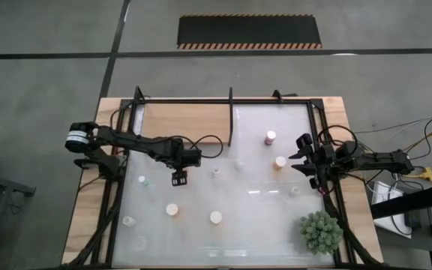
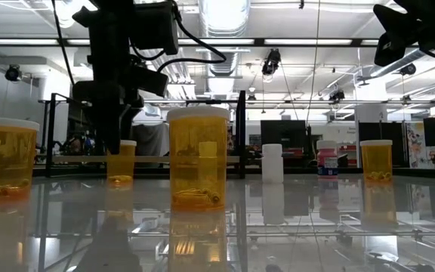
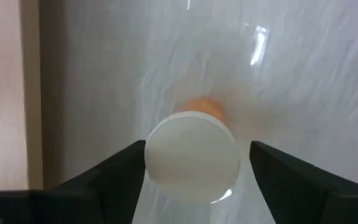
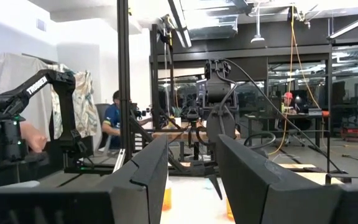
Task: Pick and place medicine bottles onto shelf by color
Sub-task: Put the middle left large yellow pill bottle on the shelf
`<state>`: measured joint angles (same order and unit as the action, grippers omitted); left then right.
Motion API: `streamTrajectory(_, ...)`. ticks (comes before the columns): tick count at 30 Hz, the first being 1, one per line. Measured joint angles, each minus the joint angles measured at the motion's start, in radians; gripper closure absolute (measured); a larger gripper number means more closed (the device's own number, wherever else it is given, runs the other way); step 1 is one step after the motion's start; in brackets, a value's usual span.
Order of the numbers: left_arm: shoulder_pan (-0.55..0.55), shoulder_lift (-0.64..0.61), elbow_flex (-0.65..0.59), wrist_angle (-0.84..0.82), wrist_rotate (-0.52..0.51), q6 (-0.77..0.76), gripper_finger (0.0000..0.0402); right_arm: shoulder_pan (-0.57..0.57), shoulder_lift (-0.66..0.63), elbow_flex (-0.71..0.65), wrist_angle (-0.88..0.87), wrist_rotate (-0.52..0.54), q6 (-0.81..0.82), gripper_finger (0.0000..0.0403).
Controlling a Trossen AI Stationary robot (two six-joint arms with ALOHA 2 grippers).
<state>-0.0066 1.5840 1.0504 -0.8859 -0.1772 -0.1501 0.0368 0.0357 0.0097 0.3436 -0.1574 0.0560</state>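
My left gripper is open and points down at the table's middle-left. In the left wrist view its fingers stand on either side of an orange bottle's white cap. The low view shows this bottle standing upright on the table beside the arm. My right gripper is open at the table's right and holds nothing. An orange bottle stands just left of it. A purple bottle, two more orange bottles and several clear ones stand scattered. The wood shelf lies at the far left.
A spiky green plant stands at the near right corner. A black frame borders the shelf and the table. Clear bottles stand close to the left gripper. A large orange bottle stands nearest the low camera.
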Motion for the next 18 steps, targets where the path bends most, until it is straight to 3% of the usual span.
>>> streamTrajectory(8, 0.0, 0.0, 0.0, 0.002, -0.019, 0.0, 0.0223, 0.0, 0.0, 0.0, 0.0, 0.0, -0.001, 0.0275)
streamTrajectory(18, -0.007, -0.03, 0.053, -0.012, -0.019, -0.001, 0.0223, 0.0, 0.0, 0.0, -0.002, 0.0, 0.019, 0.0275)
